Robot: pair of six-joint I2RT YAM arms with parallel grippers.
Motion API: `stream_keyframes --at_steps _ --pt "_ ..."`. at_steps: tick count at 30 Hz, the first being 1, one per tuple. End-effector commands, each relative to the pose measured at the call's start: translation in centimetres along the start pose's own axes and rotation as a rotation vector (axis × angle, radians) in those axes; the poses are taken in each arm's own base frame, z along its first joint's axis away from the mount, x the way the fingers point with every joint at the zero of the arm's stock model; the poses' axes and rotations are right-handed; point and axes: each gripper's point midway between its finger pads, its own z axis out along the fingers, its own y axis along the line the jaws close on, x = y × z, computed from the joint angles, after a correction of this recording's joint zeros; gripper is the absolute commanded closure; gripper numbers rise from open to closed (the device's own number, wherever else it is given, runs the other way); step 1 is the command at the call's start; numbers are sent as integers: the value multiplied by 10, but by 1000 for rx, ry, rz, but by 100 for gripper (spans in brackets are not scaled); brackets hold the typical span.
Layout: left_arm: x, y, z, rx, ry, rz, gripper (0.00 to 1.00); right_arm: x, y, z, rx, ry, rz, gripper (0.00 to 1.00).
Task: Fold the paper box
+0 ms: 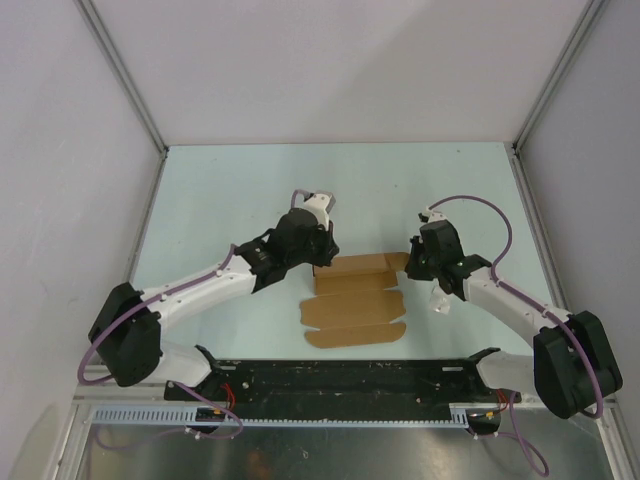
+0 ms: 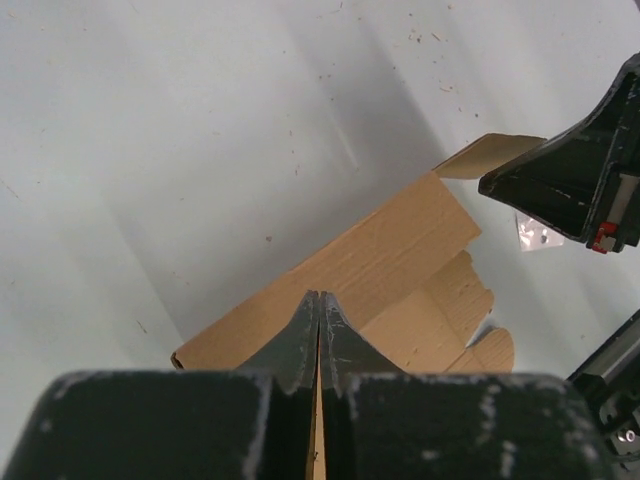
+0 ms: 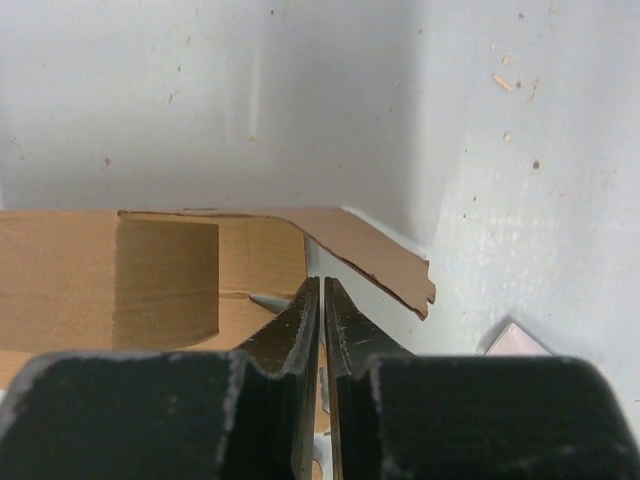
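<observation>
Left arm reaches in from seven o'clock, elbow low, wrist bent over; the left gripper (image 1: 318, 266) points toward four o'clock, jaws shut and empty above the paper box (image 2: 380, 250). Right arm comes from five o'clock, and the right gripper (image 1: 411, 263) aims toward nine, jaws fully together.

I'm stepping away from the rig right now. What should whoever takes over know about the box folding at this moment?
Left fingers: shut, empty, above the paper box's far panel.
Right fingers: shut at the box's right-end tab; whether they grip it is unclear.
Box: mid-table, between the arms, mostly a flat sheet, far panel raised.
Done: first panel lifted.
Left: folding the near panels and closing the tabs.
</observation>
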Motion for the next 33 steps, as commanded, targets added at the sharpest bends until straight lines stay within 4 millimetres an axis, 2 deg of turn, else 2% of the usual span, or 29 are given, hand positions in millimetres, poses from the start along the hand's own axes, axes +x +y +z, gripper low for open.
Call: stream_keyframes --at_steps 1,9,16,22,33 --pt "4 1 11 7 -3 23 100 -13 0 6 17 -60 15 90" --pt "30 6 16 19 46 9 100 3 -12 15 76 -25 33 90" --pt "48 12 16 11 74 0 100 13 -11 23 77 -11 32 90" --pt "54 15 15 10 83 -6 100 20 -8 32 97 -16 32 90" --pt "53 16 11 7 71 1 100 28 -4 47 105 -28 11 90"
